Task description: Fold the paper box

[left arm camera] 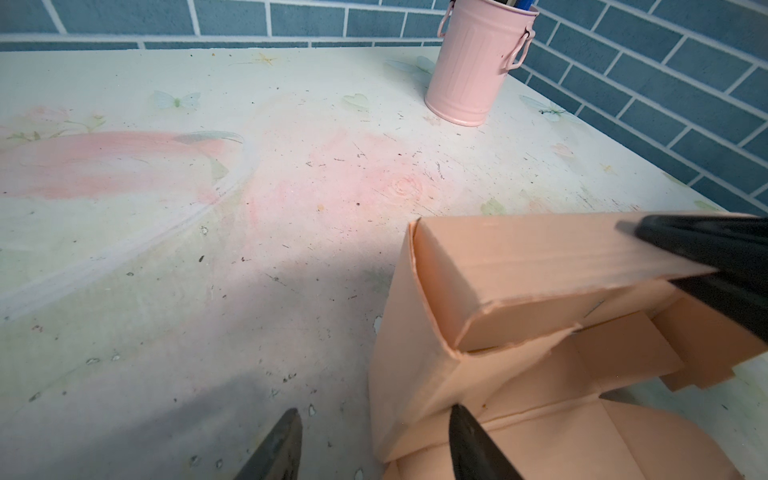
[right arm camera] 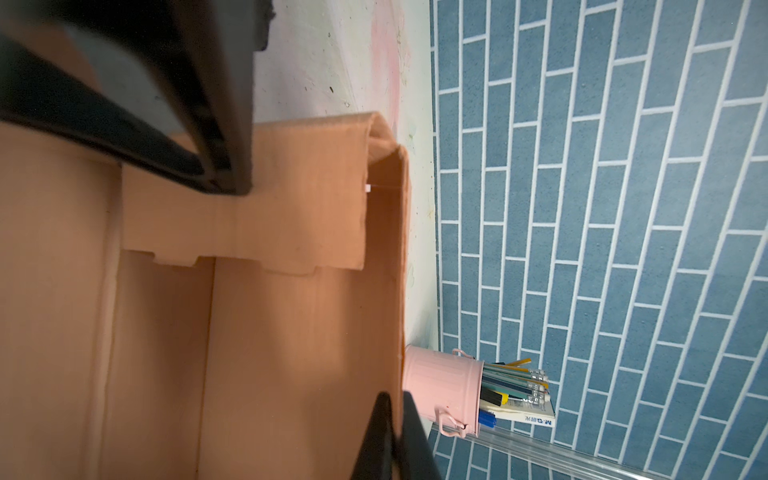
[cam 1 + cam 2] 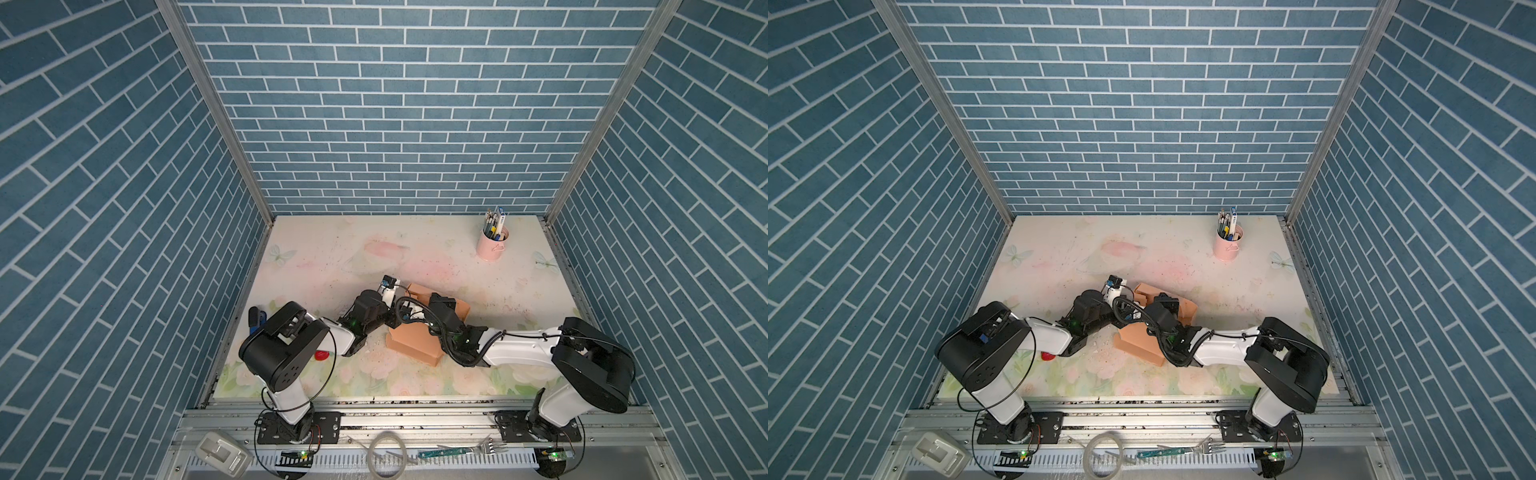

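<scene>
Honestly, probably light, floppy, easy to crush: paper box point(image 3: 415, 336) on bench point(image 3: 332, 257), side wall pinched by closed right hand point(image 2: 397, 424), left hand point(image 1: 380, 446) open astride corner wall. Best grabbed near creases, gently.

The paper box point(image 1: 519, 266): thin matt peach cardboard, faintly ribbed, cut edges fuzzy. The pink cup point(image 1: 473, 70): painted metal, satin sheen, ribbed wall. The counter point(image 1: 208, 249): matt printed floral covering, scuffed, dark-specked. The walls point(image 2: 623, 208): matt, grainy brick-print sheeting. The corner posts point(image 3: 214, 104): brushed aluminium.
</scene>
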